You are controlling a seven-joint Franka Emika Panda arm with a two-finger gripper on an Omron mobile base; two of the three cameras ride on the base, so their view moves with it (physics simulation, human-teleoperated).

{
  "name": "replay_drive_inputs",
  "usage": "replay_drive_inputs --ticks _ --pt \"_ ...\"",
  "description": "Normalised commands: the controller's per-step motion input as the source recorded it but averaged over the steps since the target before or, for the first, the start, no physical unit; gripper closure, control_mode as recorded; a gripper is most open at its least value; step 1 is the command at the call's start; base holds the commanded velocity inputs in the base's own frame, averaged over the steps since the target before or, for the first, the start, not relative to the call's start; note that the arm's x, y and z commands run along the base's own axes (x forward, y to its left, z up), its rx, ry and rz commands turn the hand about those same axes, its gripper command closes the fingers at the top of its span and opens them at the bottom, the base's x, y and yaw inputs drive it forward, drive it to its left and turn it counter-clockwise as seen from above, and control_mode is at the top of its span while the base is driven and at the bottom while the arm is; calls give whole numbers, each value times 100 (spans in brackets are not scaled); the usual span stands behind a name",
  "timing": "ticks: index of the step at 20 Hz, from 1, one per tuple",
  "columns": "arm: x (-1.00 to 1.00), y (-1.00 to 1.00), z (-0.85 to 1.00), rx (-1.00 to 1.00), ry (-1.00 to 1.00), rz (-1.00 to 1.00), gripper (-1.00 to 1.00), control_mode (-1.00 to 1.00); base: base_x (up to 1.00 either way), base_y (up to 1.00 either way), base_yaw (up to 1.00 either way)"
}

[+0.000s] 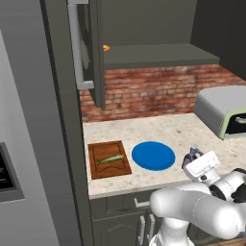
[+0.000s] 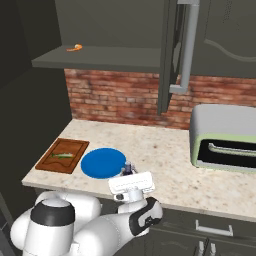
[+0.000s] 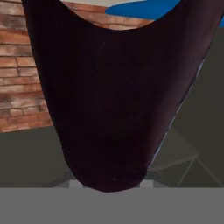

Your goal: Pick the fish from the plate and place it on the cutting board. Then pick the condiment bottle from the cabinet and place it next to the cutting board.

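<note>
End effector point(image 2: 128, 172) is gripping the condiment bottle point(image 2: 127, 169) beside the plate point(image 2: 102, 163); it risks being set too far from the cutting board point(image 2: 64, 155).

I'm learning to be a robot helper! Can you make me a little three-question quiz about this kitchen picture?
1. True or false: the fish lies on the cutting board.
2. What is the claw holding? A) an orange B) the condiment bottle C) a spoon
3. Fill in: the blue plate sits between the board and the ____.

Key: 1 true. 2 B. 3 bottle.
</note>
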Motion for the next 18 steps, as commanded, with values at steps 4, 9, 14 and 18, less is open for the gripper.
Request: replay_drive_inputs --ticks 4,9,14,18 --pt "0 0 -2 0 0 0 -100 -100 0 0 0" --pt "-1 0 0 0 0 0 -100 -100 0 0 0" --pt "-18 0 15 0 -1 0 -100 -100 0 0 0" --pt "-38 -2 30 0 -4 0 -100 -100 0 0 0"
